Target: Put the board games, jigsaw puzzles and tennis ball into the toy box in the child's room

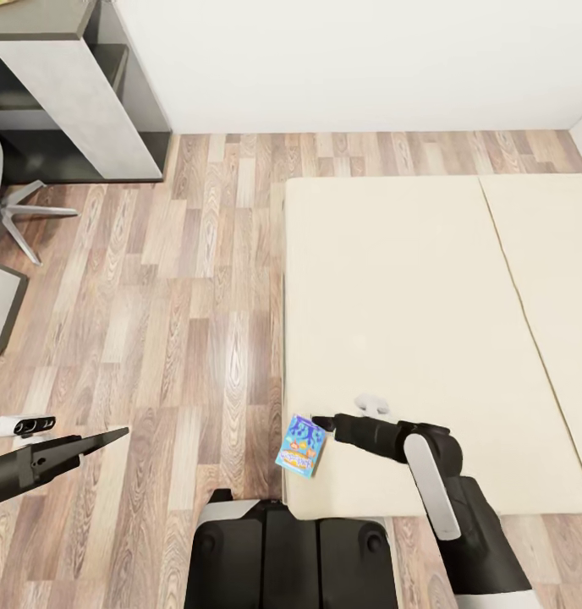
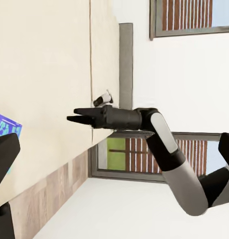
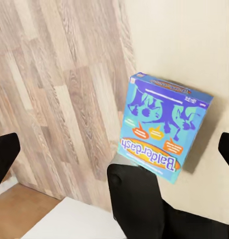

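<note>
From the head camera we look down on a wood-plank floor [image 1: 172, 321] with a white wall [image 1: 350, 59] behind it; the bed [image 1: 426, 321], its cream mattress split by one seam, fills the right half, and part of the table [image 1: 79, 93], grey-topped with a dark frame, stands at the far left, with a chair base [image 1: 24, 216] beside it; a board game [image 1: 301, 446], blue with orange print, lies at the near left edge of the mattress, hanging slightly over the edge; our right gripper [image 1: 323, 422] reaches in from the right, its tip just beside the box's upper corner, and we cannot tell here whether it touches; our left gripper [image 1: 113, 436] hovers over the floor, well apart from the bed, its fingers wide open, seen edge-on. In the left wrist view we see the right gripper [image 2: 70, 118] side-on above the mattress, its fingers wide open with nothing between them; a blue corner of the board game [image 2: 5, 127] shows at the edge. In the right wrist view the board game [image 3: 164, 129] lies flat on the mattress at its edge, the floor alongside.
</note>
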Tool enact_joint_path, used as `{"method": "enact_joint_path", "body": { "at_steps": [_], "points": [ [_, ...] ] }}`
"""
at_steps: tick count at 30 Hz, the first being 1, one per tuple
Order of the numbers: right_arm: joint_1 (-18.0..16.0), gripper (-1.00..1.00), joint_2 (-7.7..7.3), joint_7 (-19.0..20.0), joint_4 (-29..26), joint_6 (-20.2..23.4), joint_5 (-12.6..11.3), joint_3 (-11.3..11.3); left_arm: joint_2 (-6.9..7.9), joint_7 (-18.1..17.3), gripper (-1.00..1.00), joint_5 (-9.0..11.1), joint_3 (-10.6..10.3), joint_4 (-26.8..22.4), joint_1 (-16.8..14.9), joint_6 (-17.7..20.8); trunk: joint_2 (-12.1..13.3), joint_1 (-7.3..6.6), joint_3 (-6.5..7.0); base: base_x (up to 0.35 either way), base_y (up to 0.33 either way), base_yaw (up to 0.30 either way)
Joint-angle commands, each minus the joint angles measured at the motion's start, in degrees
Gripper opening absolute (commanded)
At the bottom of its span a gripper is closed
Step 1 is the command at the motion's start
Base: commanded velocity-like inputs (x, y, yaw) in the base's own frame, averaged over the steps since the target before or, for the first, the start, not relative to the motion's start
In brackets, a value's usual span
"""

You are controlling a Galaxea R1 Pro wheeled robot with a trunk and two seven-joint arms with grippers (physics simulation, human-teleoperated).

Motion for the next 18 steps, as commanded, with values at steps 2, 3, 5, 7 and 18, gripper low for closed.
{"method": "enact_joint_path", "body": {
  "at_steps": [2,3,5,7,18],
  "points": [
    [2.0,1.00,0.02,2.5,-1.4,0.3,0.4,-0.9,0.02,-0.2,1.00,0.0,0.0,0.0,0.0,0.6,-0.1,0.05,0.13,0.000,0.000,0.000],
    [3.0,1.00,0.02,3.8,-1.9,0.3,0.4,-1.2,0.02,-0.2,1.00,0.0,0.0,0.0,0.0,0.6,-0.1,0.05,0.22,0.000,0.000,0.000],
    [5.6,1.00,0.02,8.6,-2.8,-0.2,0.3,-2.1,0.02,-0.2,1.00,-0.1,0.0,0.0,0.0,0.6,-0.1,0.05,0.41,0.000,0.000,0.000],
    [6.9,1.00,0.00,12.2,-3.2,-1.1,0.3,-2.6,0.03,-0.2,1.00,-0.1,0.0,0.0,0.0,0.6,-0.1,0.05,0.59,0.000,0.000,0.000],
    [9.5,1.00,-4.47,29.3,-3.6,-8.0,0.6,-4.4,0.10,-0.2,1.00,-0.2,1.6,0.0,0.0,0.6,-0.1,0.05,1.42,0.000,0.000,0.000]
  ]
}}
